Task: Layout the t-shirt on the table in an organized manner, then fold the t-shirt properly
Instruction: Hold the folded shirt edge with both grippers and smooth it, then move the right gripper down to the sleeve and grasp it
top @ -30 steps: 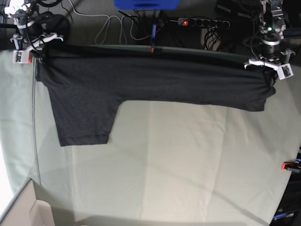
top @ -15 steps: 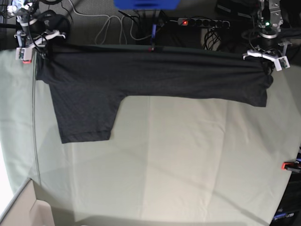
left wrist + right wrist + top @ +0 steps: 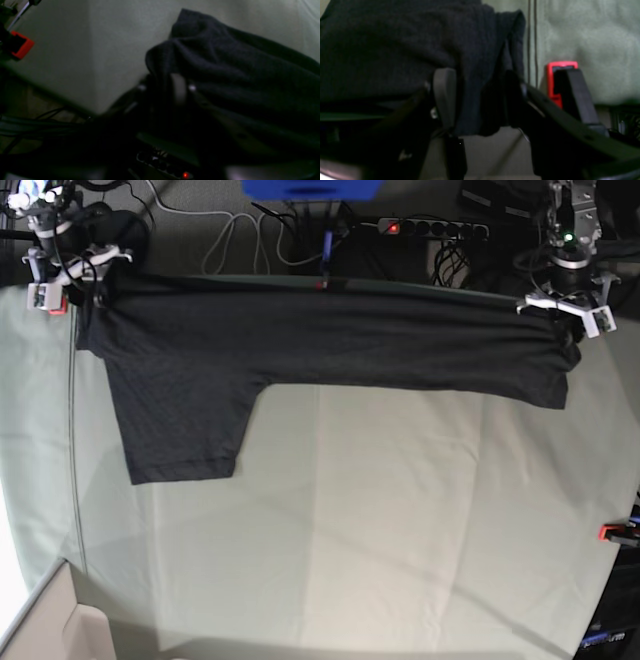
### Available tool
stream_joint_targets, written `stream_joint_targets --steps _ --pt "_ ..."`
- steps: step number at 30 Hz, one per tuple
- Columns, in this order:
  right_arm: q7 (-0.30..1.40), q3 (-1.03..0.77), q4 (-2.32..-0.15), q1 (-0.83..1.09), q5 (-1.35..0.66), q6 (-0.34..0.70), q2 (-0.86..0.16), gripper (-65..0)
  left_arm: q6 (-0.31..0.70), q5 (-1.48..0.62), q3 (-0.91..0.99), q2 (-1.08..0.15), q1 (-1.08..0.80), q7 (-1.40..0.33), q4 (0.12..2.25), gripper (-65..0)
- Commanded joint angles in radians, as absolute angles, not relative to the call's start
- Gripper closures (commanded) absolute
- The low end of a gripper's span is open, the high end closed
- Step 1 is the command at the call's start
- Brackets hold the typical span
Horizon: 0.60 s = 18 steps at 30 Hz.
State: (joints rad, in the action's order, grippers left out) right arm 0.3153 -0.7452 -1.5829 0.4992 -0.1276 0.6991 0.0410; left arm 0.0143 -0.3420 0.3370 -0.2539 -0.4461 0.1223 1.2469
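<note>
Now t-shirt between right claw fingers

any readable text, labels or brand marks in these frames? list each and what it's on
No legible text in any view.
t-shirt: plain dark fabric, no print or tag showing.
power strip: only a lit red switch, any marking too small to read.
red clamp: blurred, no lettering visible.
table: no markings.
</note>
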Motion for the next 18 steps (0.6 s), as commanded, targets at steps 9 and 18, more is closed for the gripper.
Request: stream_joint_targets --steps 9,18 --pt "0.292 -0.831 -1.776 0.498 -0.147 0.698 0.050 -32.5 0.004 -0.341 0.348 -0.263 -0.455 0.148 1.262 -23.5" --pt "0.397 -0.822 -1.770 0.271 -0.137 0.698 0.044 -32.8 0.004 -0.332 0.344 -0.263 -0.455 0.148 1.260 -23.5"
